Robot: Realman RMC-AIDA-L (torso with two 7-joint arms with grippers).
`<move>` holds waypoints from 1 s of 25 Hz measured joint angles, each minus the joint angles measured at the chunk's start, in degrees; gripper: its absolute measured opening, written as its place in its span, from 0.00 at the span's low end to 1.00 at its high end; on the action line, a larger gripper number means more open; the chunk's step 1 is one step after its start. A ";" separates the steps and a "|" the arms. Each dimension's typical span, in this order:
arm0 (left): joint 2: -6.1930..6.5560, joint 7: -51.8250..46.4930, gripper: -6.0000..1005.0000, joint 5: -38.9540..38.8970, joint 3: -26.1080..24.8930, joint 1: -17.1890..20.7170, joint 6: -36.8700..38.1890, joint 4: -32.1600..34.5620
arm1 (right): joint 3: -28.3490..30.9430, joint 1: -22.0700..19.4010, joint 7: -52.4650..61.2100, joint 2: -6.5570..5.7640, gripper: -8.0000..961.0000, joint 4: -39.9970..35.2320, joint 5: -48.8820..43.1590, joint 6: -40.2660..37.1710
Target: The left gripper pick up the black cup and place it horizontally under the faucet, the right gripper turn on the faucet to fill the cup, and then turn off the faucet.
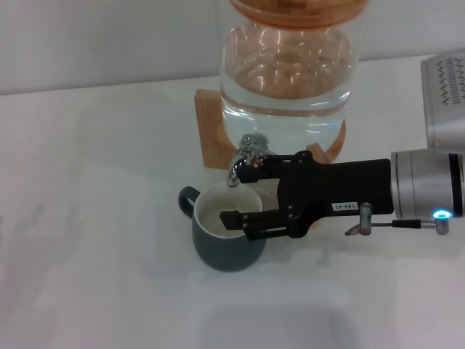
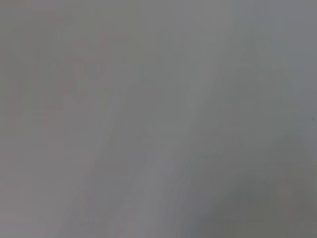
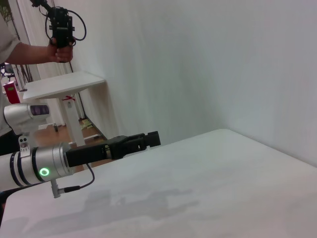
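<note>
Nearest on the white counter (image 1: 87,291) stands the black cup (image 1: 227,247), upright, its cream inside showing and its loop handle (image 1: 187,196) turned to the robot's left. The right claw (image 1: 234,195) reaches in from the robot's right, level above the counter, and covers the right part of the cup's mouth. It is spread wide and holds nothing. Its nearer finger (image 1: 251,218) lies across the cup's opening, and its farther finger (image 1: 272,166) lies against the right side of the faucet (image 1: 243,154). A white label (image 1: 341,207) sits on the claw's black body, and behind it the silver arm carries a lit blue ring (image 1: 441,214). The faucet's spout points down over the far rim of the cup, with the cup directly beneath it. Behind the faucet stands a large glass jar (image 1: 287,73) holding clear water, set on a wooden stand (image 1: 211,131). A silver perforated housing (image 1: 447,94) sits at the far right. The left claw (image 3: 143,140) shows only in the right wrist view, hanging over bare counter with a green light (image 3: 44,172) on its arm. Whether it is wide or narrow cannot be told. Beyond it are a small white table (image 3: 62,84) and a person's hand (image 3: 59,49) gripping a black device. The left wrist view is plain grey.
</note>
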 joint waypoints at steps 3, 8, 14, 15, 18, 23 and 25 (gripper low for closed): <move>0.00 0.00 0.52 0.00 0.00 0.00 0.00 0.00 | 0.03 0.00 -0.21 0.00 0.83 0.12 0.05 0.14; 0.00 0.00 0.52 0.00 0.00 -0.07 0.00 0.02 | 0.18 0.08 -0.99 0.00 0.83 0.45 0.62 1.05; 0.03 0.00 0.52 -0.19 0.00 -0.09 0.00 0.02 | 3.80 -0.26 -2.89 0.08 0.83 0.71 4.01 8.19; 0.06 0.00 0.52 -0.33 0.00 -0.09 0.00 0.02 | 5.24 -0.46 -3.18 0.08 0.83 0.71 5.10 10.04; 0.10 0.05 0.52 -0.50 -0.16 -0.06 0.00 0.02 | 8.89 -0.99 -3.86 0.09 0.83 0.71 6.60 13.60; 0.18 1.20 0.52 -2.07 -0.49 0.29 0.01 0.01 | 17.00 -2.45 -6.97 0.02 0.83 2.29 6.91 16.04; 0.23 1.47 0.52 -3.55 -0.46 0.69 0.09 -0.04 | 20.32 -2.78 -9.42 0.02 0.83 4.42 7.05 16.31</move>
